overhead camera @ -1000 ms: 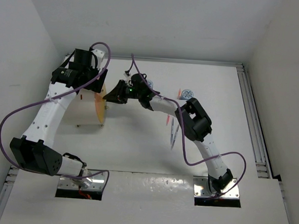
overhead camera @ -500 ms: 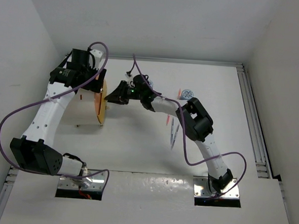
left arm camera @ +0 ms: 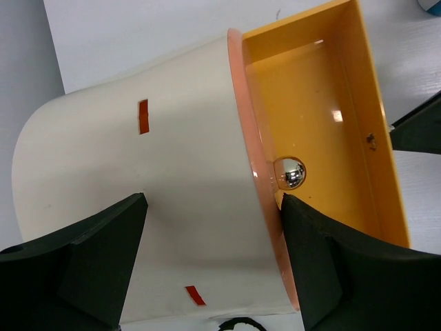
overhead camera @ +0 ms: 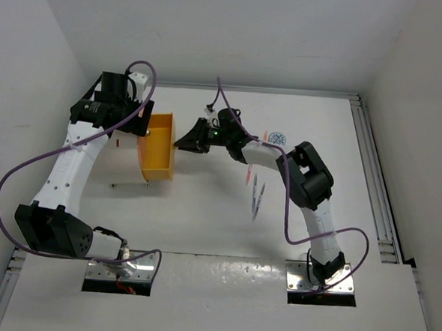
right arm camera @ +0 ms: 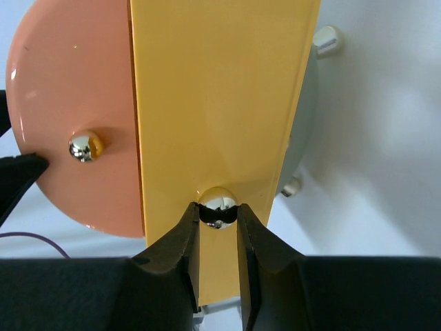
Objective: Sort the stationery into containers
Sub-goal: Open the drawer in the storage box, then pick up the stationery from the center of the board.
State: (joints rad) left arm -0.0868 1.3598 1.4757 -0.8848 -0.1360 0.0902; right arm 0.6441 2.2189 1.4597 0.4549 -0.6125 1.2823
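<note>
Inside, drawer (left arm camera: 313, 131) bare orange; right claw (right arm camera: 218, 219) pinching knob (right arm camera: 218, 198).

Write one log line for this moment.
right gripper: shut on knob | left gripper: open, astride cabinet | drawer: out, empty

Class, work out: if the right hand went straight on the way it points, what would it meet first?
The silver knob that its fingers now pinch; directly behind that, the orange drawer it belongs to.
</note>
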